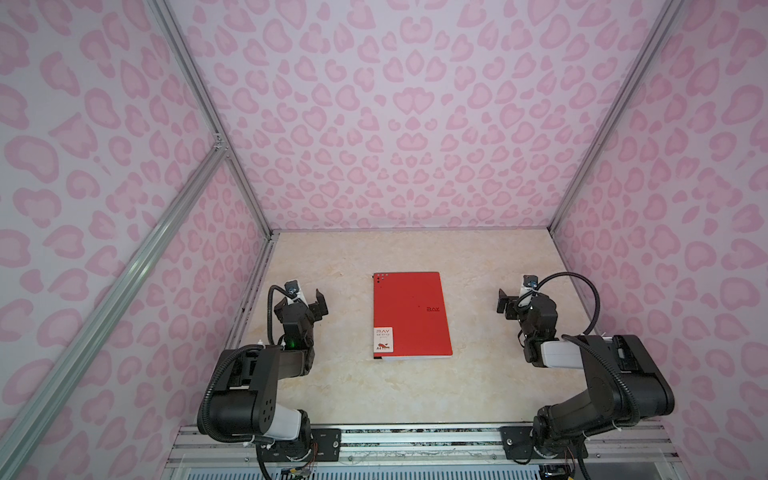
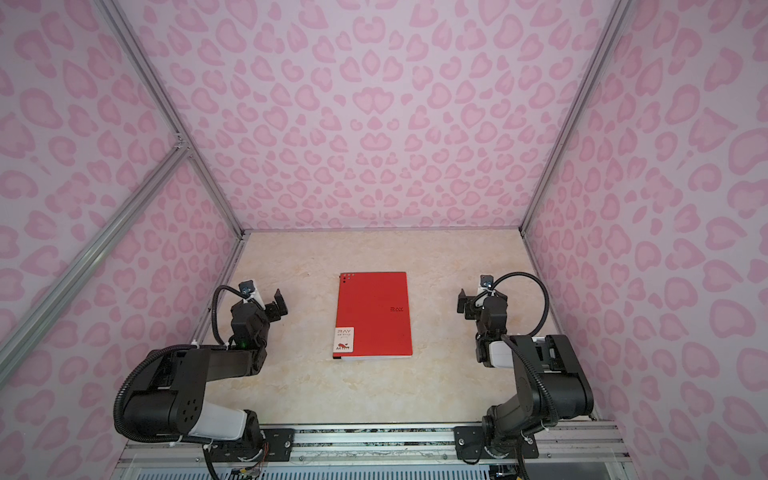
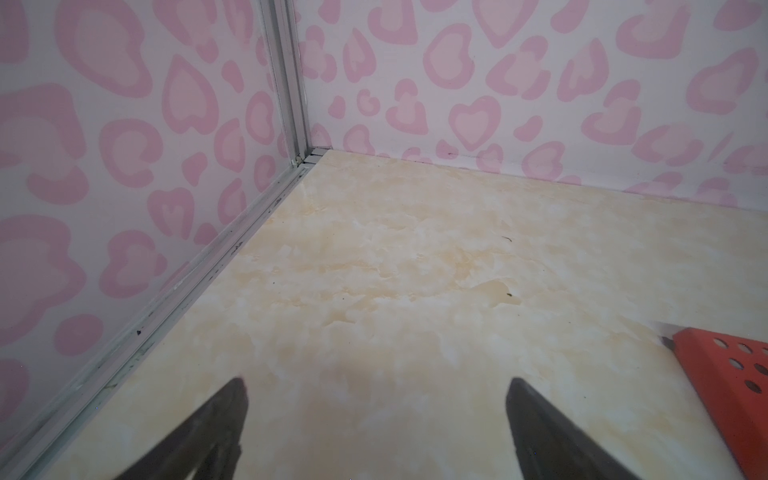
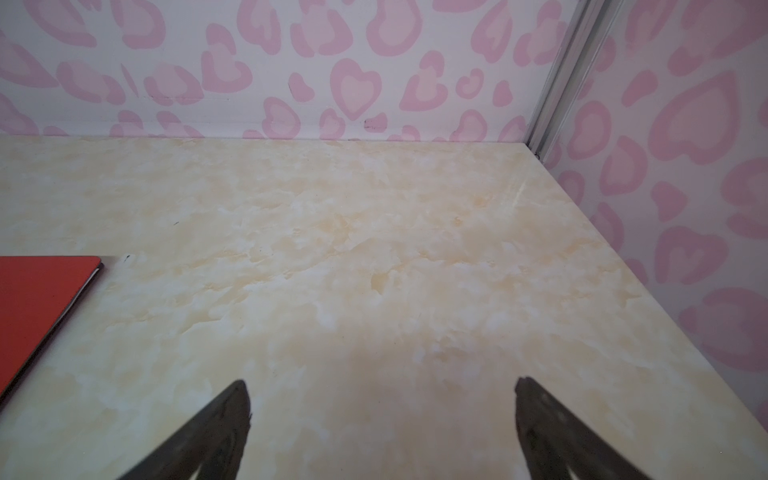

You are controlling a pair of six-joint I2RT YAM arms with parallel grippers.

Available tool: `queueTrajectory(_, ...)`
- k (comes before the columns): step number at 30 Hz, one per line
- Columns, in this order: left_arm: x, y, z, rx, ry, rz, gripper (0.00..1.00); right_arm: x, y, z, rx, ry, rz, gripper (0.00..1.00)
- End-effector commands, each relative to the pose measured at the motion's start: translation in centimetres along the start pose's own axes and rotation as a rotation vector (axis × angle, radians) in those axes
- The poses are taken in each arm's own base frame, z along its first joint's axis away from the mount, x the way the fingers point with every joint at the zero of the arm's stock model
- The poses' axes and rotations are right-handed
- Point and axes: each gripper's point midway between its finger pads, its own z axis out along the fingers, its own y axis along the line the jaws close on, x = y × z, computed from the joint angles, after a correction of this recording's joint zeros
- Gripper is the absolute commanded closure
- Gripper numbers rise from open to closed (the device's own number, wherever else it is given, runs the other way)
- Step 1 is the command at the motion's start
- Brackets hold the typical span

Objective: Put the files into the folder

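The red folder [image 1: 409, 313] [image 2: 374, 311] lies shut and flat in the middle of the marbled table, its white "RAY A4" label [image 1: 383, 343] at the near left corner. Of the files only a thin white paper edge [image 1: 415, 358] shows, along the folder's near side. My left gripper [image 1: 321, 306] [image 3: 376, 382] hovers open to the left of the folder, apart from it. My right gripper [image 1: 505, 305] [image 4: 381, 380] is open on the other side, also apart. A dotted corner of the folder [image 3: 731, 374] shows in the left wrist view and a plain corner [image 4: 37, 299] in the right wrist view.
The beige marbled table [image 1: 478, 386] is boxed in by pink heart-patterned walls [image 1: 395, 145] on three sides, with aluminium frame rails [image 1: 249, 299] along the left edge. Both arm bases are bolted to a metal rail [image 1: 415, 440] at the front.
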Motion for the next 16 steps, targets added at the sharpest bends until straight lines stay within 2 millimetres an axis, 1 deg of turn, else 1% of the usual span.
queueTrajectory(1, -0.67, 0.02, 0.11, -0.004, -0.023, 0.004, 0.02, -0.14, -0.28, 0.05, 0.017, -0.003, 0.003, 0.01)
queueTrajectory(8, -0.66, -0.01, 0.18, -0.003, -0.021, 0.005, 0.02, -0.13, -0.28, 0.05, 0.017, -0.002, 0.003, 0.01)
queueTrajectory(12, -0.36, -0.88, 0.91, 0.062, 0.016, 0.015, 0.02, -0.08, -0.25, 0.11, 0.015, 0.001, 0.002, 0.01)
queueTrajectory(16, -0.49, -0.90, 0.43, 0.071, -0.001, 0.015, 0.02, -0.09, -0.30, 0.14, 0.016, 0.002, 0.004, 0.01)
